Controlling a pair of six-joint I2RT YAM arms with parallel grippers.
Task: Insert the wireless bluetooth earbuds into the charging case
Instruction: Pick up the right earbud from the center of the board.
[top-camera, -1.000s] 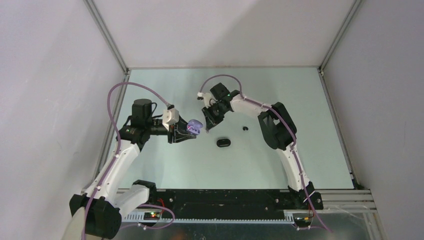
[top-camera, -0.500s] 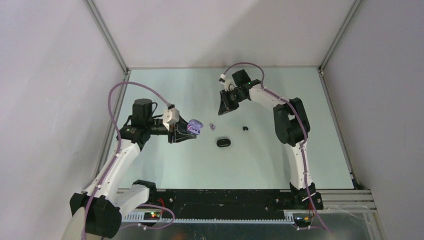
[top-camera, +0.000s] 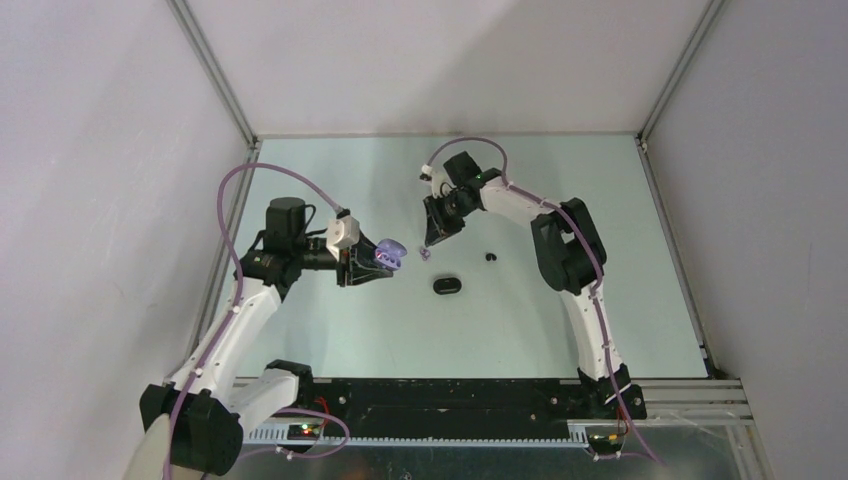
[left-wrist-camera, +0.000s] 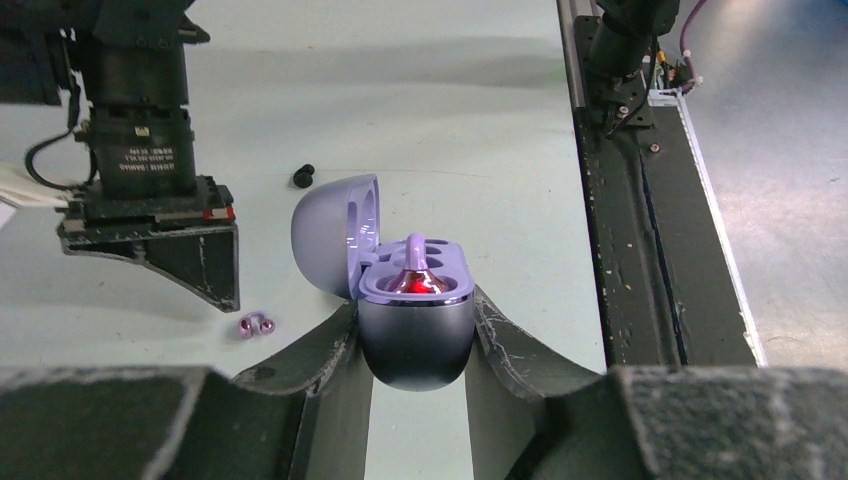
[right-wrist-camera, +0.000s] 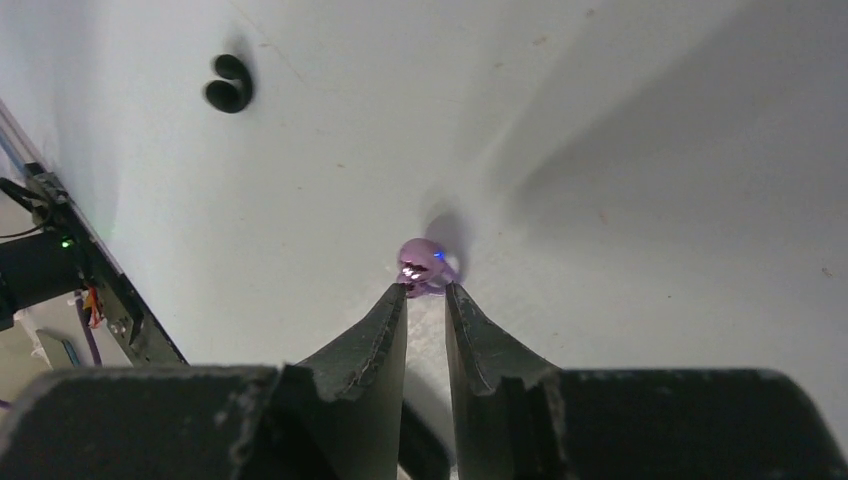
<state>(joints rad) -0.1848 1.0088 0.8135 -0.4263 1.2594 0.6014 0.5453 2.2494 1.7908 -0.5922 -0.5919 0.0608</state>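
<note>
The right claw (right-wrist-camera: 427, 292) is narrowed to a slim gap with nothing between its fingers. Its tips stand right at a pale lilac earbud (right-wrist-camera: 424, 265) lying on the table (right-wrist-camera: 650, 150). The pictures do not show whether the tips touch the earbud. Half a second ago this claw was raised and farther back, well clear of the earbud. It has since swung down and forward onto it, while the earbud lies where it lay.

Well away from the tips, up and to the left in the right wrist view, a black earbud (right-wrist-camera: 228, 92) rests on the table, unmoved. In the top view a black case (top-camera: 447, 286) sits closed on the table, nearer the arm bases than the right claw and apart from it, also where it was before.

The left claw (left-wrist-camera: 415, 340) is clamped on the lower shell of the lilac charging case (left-wrist-camera: 415, 322), holding it upright above the table with its lid swung open to one side. A red glow shows in the case's tray. This claw and the case are unchanged from the earlier views. From the left claw, the lilac earbud lies just ahead, beneath the right claw's fingers.
</note>
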